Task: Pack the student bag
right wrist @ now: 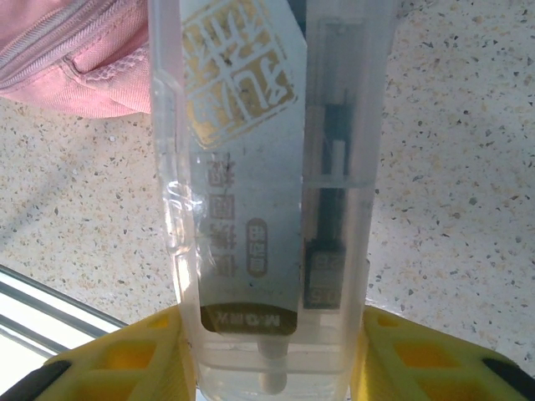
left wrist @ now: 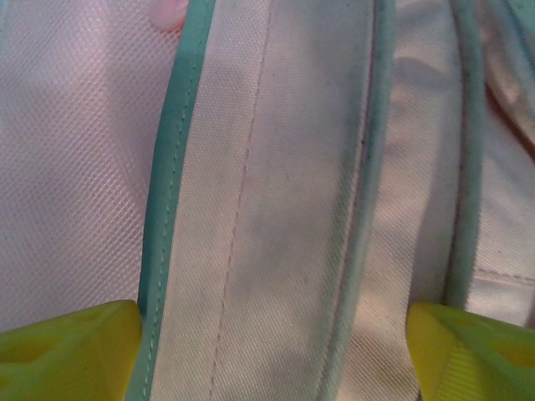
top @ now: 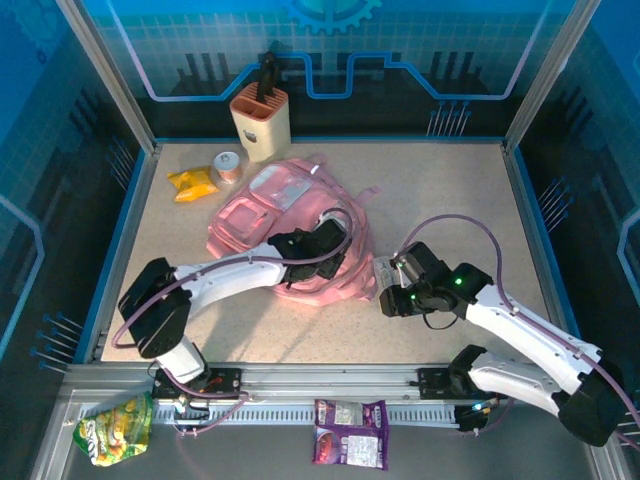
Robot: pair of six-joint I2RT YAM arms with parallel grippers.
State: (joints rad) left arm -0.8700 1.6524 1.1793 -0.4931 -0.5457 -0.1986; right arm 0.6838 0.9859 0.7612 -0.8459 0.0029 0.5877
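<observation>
The student bag (top: 262, 215) lies flat in the middle of the table, pink with pale zip trim. My left gripper (top: 335, 246) is pressed down on its near right part. In the left wrist view a pale fabric band of the bag (left wrist: 267, 209), edged with teal piping, runs between the yellow fingers (left wrist: 71, 351), and the left gripper (left wrist: 274, 355) stands open around it. My right gripper (top: 397, 287) hovers just right of the bag and is shut on a clear plastic stationery case (right wrist: 251, 167) with a gold-printed label. The right gripper (right wrist: 272, 355) has a corner of the bag (right wrist: 75, 58) ahead of it.
A beige holder with a black handle (top: 261, 120), a small round tin (top: 229, 166) and a yellow snack packet (top: 192, 183) sit behind the bag. A green snack bag (top: 115, 428) and a purple packet (top: 350, 432) lie on the front rail. Speckled table (top: 450, 200) lies at the right.
</observation>
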